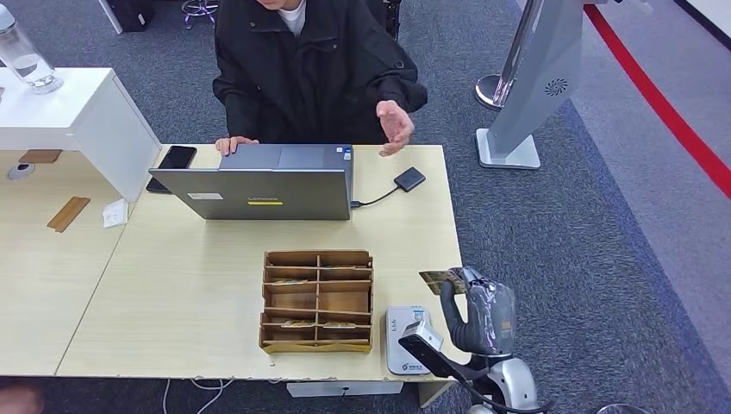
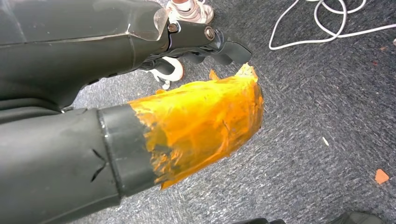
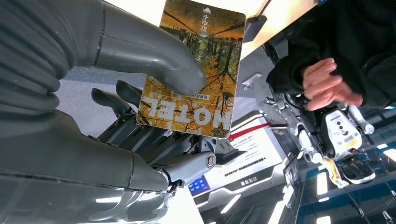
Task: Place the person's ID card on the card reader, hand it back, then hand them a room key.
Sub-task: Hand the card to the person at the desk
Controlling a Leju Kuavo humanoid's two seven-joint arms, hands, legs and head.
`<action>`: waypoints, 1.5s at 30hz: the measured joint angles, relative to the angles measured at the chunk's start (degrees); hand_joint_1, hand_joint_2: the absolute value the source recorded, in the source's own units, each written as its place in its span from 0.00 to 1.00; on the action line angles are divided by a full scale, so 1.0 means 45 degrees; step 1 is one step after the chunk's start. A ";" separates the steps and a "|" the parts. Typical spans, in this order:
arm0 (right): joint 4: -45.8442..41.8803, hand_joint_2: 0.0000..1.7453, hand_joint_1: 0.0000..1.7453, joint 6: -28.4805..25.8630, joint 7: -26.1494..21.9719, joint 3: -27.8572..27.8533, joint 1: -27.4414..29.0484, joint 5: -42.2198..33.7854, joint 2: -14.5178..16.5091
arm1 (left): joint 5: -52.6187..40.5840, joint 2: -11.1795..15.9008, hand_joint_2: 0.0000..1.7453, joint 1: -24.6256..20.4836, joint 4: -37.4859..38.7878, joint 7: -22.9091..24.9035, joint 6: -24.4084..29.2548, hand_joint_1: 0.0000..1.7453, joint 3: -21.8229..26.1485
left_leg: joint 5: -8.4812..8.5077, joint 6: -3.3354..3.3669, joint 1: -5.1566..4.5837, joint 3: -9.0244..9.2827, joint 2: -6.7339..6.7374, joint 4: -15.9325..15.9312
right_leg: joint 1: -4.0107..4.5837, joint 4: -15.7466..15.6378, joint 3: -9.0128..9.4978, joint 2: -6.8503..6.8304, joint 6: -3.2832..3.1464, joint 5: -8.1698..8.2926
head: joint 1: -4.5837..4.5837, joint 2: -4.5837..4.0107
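In the head view the person behind the light wooden desk is cut off at the top edge, so only the chin, the white shirt collar, the black jacket and the two hands show; one hand rests beside the open grey laptop, the other hand is raised open above the far edge of the desk. The right hand stands just off the desk's near right corner, fingers up, pinching a room key card that appears here only as a small, slanted gold-patterned rectangle with its text unreadable. The white card reader lies on the desk just beside that hand, partly covered by the wrist, next to the wooden compartment box; what lies in the box's slots is too small to make out. A small black adapter sits near the laptop on its cable. In the left wrist view the left hand hangs over grey carpet, its thumb wrapped in orange tape; its dark fingers show above the thumb, but I cannot tell whether they are curled or spread. In the right wrist view the card is plain: autumn-tree artwork, the word HOTEL, rounded corners, clamped between the thumb and the dark fingers behind it, with the person's open hand well apart beyond it.
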 joint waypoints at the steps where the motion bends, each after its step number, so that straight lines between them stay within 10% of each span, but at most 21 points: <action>1: -0.0013 1.00 1.00 0.0000 0.0000 -0.0001 -0.0001 0.0000 0.0000 | 0.0000 0.0000 0.00 0.0000 0.0000 0.0000 0.0000 0.00 0.0000 | 0.0000 0.0000 0.0000 0.0000 0.0000 0.0000 | 0.0000 0.0000 0.0000 0.0000 0.0000 0.0000 | 0.0000 0.0000; 17: -0.0123 1.00 1.00 -0.0027 -0.0179 -0.0052 -0.0132 0.0175 0.0000 | -0.0061 0.0000 0.00 -0.0008 0.0000 -0.0038 -0.0004 0.00 0.0010 | 0.0000 0.0000 0.0000 0.0000 0.0002 0.0000 | 0.0000 0.0000 0.0000 0.0002 0.0000 0.0001 | 0.0001 0.0000; 41: 0.0156 1.00 1.00 0.0662 -0.0019 0.1345 -0.4237 0.1215 0.0565 | -0.1028 0.0086 0.00 -0.0233 0.0000 -0.0081 -0.0533 0.00 -0.0061 | 0.0024 -0.0003 0.0002 -0.0002 0.0000 0.0000 | 0.0001 0.0011 0.0001 -0.0001 -0.0010 0.0014 | 0.0000 0.0000; 42: 0.0221 1.00 0.93 0.0728 0.0067 0.1382 -0.4315 0.1258 0.0579 | -0.1054 0.0090 0.00 -0.0234 0.0000 -0.0078 -0.0555 0.00 -0.0076 | 0.0024 -0.0003 0.0002 -0.0002 0.0000 0.0000 | 0.0001 0.0011 0.0001 -0.0001 -0.0010 0.0014 | 0.0000 0.0000; 45: 0.0463 1.00 0.21 0.0927 0.0323 0.1449 -0.4480 0.1433 0.0604 | -0.1104 0.0091 0.00 -0.0240 0.0000 -0.0072 -0.0597 0.00 -0.0112 | 0.0025 -0.0002 0.0001 -0.0002 0.0000 0.0000 | 0.0001 0.0011 0.0002 -0.0002 -0.0010 0.0014 | 0.0000 0.0000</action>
